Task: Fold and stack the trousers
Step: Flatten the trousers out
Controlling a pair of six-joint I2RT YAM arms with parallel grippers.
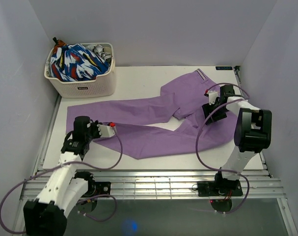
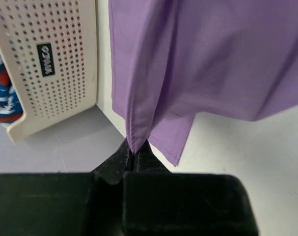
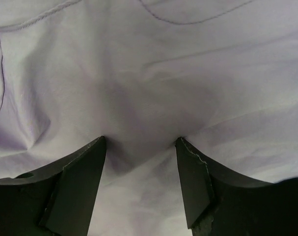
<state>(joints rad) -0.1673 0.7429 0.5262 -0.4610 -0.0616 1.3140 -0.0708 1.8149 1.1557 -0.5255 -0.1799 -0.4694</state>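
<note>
The lilac trousers [image 1: 158, 132] lie spread across the white table [image 1: 139, 81], legs pointing left and the striped waistband [image 1: 203, 74] at the back right. My left gripper [image 1: 112, 129] is shut on the hem of the nearer leg; in the left wrist view the fabric edge [image 2: 134, 132] is pinched between the closed tips of this gripper [image 2: 134, 153]. My right gripper [image 1: 207, 105] is down on the seat area. In the right wrist view it [image 3: 141, 142] stands open, both fingertips [image 3: 97, 147] pressed into the cloth [image 3: 149, 64], which puckers slightly between them.
A cream perforated basket [image 1: 82, 81] stands at the back left corner and holds a blue, white and red patterned garment [image 1: 77, 61]; it also shows in the left wrist view [image 2: 55, 59]. Lilac walls close in three sides. Metal rails [image 1: 153, 182] run along the near edge.
</note>
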